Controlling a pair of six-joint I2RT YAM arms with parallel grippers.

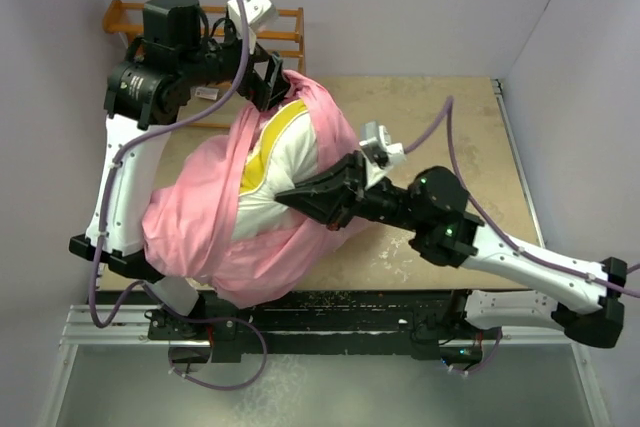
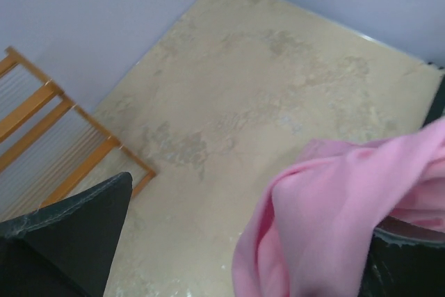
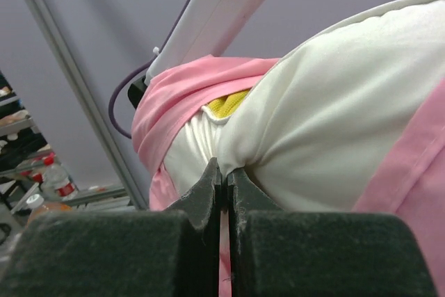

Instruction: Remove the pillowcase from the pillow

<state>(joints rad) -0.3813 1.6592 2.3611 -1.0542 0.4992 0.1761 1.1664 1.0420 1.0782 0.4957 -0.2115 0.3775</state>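
Observation:
The pink pillowcase [image 1: 200, 217] is bunched round the white pillow [image 1: 290, 162], which stands lifted off the table with its yellow band [image 1: 262, 152] bared. My left gripper [image 1: 268, 82] is at the top end. In the left wrist view it [image 2: 250, 206] is open, with pillowcase fabric [image 2: 334, 206] draped over its right finger [image 2: 410, 255]. My right gripper [image 1: 285, 195] is shut on a fold of the pillow's white cover [image 3: 334, 123]; its tips [image 3: 224, 172] pinch it just below the yellow band [image 3: 226, 104]. A pink fold [image 3: 188, 88] crosses above.
A wooden rack [image 1: 285, 27] stands at the back left by the wall, also in the left wrist view [image 2: 62, 151]. The beige table [image 1: 430, 117] stretches right of the pillow. A metal rail [image 1: 320, 332] runs along the near edge.

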